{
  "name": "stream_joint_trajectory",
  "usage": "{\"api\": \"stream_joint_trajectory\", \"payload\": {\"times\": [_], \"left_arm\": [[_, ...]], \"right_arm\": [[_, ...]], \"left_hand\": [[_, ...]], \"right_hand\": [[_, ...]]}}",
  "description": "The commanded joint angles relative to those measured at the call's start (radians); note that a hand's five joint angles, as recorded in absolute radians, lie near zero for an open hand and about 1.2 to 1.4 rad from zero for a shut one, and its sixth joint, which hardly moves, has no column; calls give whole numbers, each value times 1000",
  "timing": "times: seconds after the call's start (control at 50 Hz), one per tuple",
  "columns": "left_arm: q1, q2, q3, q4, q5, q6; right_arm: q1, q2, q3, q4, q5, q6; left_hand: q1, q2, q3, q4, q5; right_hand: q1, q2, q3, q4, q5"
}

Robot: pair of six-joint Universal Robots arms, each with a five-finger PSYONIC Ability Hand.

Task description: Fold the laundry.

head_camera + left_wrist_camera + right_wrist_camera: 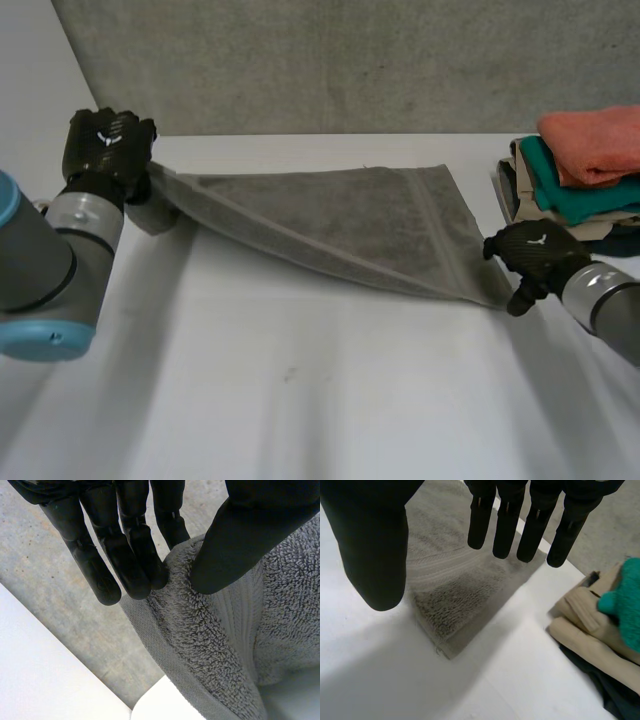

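Pinching towel (pixel 340 215) corner: left hand (pixel 105 140); right hand (pixel 535 255) fingers (pixel 506 530) straight; white table (pixel 300 380), grey wall (pixel 350 60).

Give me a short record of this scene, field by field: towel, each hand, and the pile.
towel: grey, spread on the white table, one corner lifted
left hand: pinches the lifted corner between fingers and thumb
right hand: open, fingers straight, above the flat near corner
pile: folded clothes beside the right hand, orange on top, teal beneath

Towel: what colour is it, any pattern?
Grey terry towel with a smoother woven band near its end; clearest in the left wrist view.
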Motion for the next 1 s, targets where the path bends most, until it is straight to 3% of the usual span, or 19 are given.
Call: {"api": "stream_joint_trajectory", "payload": {"times": [0.02, 0.14, 0.4, 0.6, 0.62, 0.64, 0.68, 0.86, 1.0], "left_arm": [[-4, -88, 175, -130, -3, 0], [-4, -134, 252, -195, -4, -2], [3, -153, 267, -193, -4, -3], [5, -153, 267, -199, -6, -2], [6, -153, 266, -201, -6, -3], [8, -153, 263, -202, -7, -3], [9, -153, 260, -205, -7, -2], [19, -105, 186, -297, -7, -3], [55, 93, -4, -506, 3, 18]], "right_arm": [[91, 26, -24, -11, 32, 91], [131, 105, -72, -14, 90, 181], [142, 210, -167, -61, 179, 172], [142, 259, -210, -107, 182, 146], [140, 262, -213, -107, 182, 140], [140, 265, -219, -109, 184, 131], [139, 262, -225, -110, 187, 125], [131, 169, -237, -77, 186, 110], [57, -9, -236, 236, 158, -129]], "left_hand": [[258, 200, 204, 195, 225], [258, 200, 204, 195, 225], [258, 200, 204, 195, 225], [258, 200, 204, 195, 225], [258, 200, 204, 195, 225], [258, 200, 204, 195, 225], [258, 200, 204, 195, 225], [258, 200, 204, 195, 225], [258, 200, 204, 195, 225]], "right_hand": [[-28, -26, -17, -14, 6], [-14, -12, -2, 0, 20], [83, 85, 94, 97, 117], [312, 314, 323, 326, 346], [362, 364, 373, 376, 396], [554, 556, 565, 568, 588], [883, 885, 894, 897, 917], [893, 894, 904, 907, 927], [893, 894, 904, 907, 927]]}}
